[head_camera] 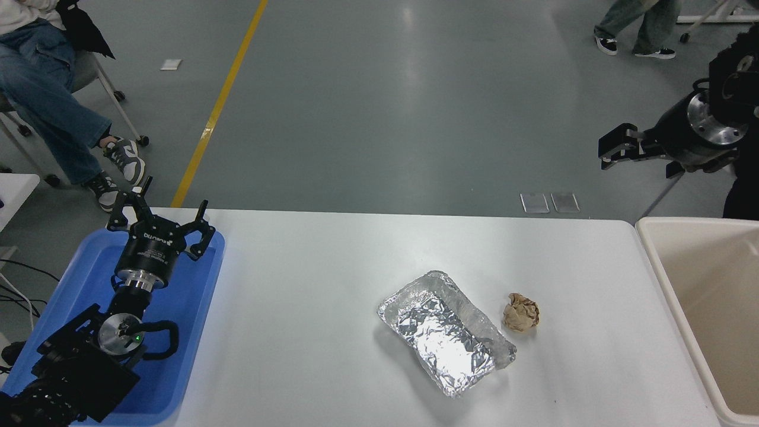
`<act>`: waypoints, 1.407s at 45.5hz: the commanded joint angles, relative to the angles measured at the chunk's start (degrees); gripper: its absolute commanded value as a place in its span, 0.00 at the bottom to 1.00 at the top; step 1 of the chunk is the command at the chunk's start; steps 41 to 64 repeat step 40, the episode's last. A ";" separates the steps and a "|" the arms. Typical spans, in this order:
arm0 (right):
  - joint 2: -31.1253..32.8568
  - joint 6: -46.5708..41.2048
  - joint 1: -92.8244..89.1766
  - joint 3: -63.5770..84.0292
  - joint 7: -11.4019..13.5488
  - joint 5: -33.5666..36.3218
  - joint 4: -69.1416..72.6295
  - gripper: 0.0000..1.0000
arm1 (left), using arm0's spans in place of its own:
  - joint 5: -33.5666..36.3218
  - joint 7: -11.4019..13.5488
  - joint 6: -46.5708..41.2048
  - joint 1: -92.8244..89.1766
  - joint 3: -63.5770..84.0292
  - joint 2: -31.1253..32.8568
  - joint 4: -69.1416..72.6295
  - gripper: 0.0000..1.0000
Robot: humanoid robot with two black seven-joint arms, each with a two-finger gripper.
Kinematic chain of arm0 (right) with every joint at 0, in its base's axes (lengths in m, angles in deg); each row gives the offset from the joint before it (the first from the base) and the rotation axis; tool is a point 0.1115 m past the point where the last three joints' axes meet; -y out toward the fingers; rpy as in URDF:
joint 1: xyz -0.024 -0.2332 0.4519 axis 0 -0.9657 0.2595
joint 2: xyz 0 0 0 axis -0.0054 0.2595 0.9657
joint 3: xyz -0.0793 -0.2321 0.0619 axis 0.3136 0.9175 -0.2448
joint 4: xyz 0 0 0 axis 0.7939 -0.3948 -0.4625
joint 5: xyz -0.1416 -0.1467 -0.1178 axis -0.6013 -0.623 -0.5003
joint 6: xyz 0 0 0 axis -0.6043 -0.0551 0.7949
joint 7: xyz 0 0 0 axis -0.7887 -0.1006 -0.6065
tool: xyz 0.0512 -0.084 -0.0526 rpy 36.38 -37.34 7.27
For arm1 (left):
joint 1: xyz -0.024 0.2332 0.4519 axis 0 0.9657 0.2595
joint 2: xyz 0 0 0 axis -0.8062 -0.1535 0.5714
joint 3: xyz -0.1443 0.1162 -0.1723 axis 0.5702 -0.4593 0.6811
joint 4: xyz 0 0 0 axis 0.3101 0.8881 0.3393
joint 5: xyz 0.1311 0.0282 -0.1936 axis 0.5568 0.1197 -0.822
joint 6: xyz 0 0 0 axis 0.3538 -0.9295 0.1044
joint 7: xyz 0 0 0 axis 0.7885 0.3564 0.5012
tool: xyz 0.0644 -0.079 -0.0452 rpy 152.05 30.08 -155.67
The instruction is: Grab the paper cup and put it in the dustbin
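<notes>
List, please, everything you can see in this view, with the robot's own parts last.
table: one, white, centre.
foil tray: one, silver, crinkled, mid-table.
paper ball: one, brown, crumpled, right of the foil tray, apart from it.
blue tray: one, table's left end.
dustbin: one, cream-beige, right edge.
paper cup: none visible.
people: seated legs in jeans top left; walking legs top right.
left gripper: black, open, parked over the blue tray.
right gripper: black, raised at upper right, above the dustbin's far side.

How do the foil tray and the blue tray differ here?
The foil tray is crinkled silver and lies bare mid-table; the blue tray is smooth plastic, larger, at the table's left edge. The parked left pincer hangs over the blue tray; nothing hangs over the foil tray. Both are shallow rectangles.
</notes>
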 commanded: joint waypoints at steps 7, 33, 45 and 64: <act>2.90 -6.28 13.12 0.64 -0.02 -0.11 10.71 1.00 | 0.00 0.00 -0.07 0.00 0.00 -0.07 0.02 1.00; 4.75 -6.28 17.70 -0.24 -0.02 -0.11 20.30 1.00 | 0.00 0.00 -0.07 0.00 0.00 -0.07 0.02 1.00; 4.58 -6.28 17.43 -1.12 -0.02 -0.20 20.30 1.00 | 0.00 0.00 0.02 0.00 0.00 -0.07 -0.07 1.00; 4.58 -6.28 17.43 -1.12 -0.02 -0.20 20.30 1.00 | 0.00 0.00 0.02 0.00 0.00 -0.07 -0.07 1.00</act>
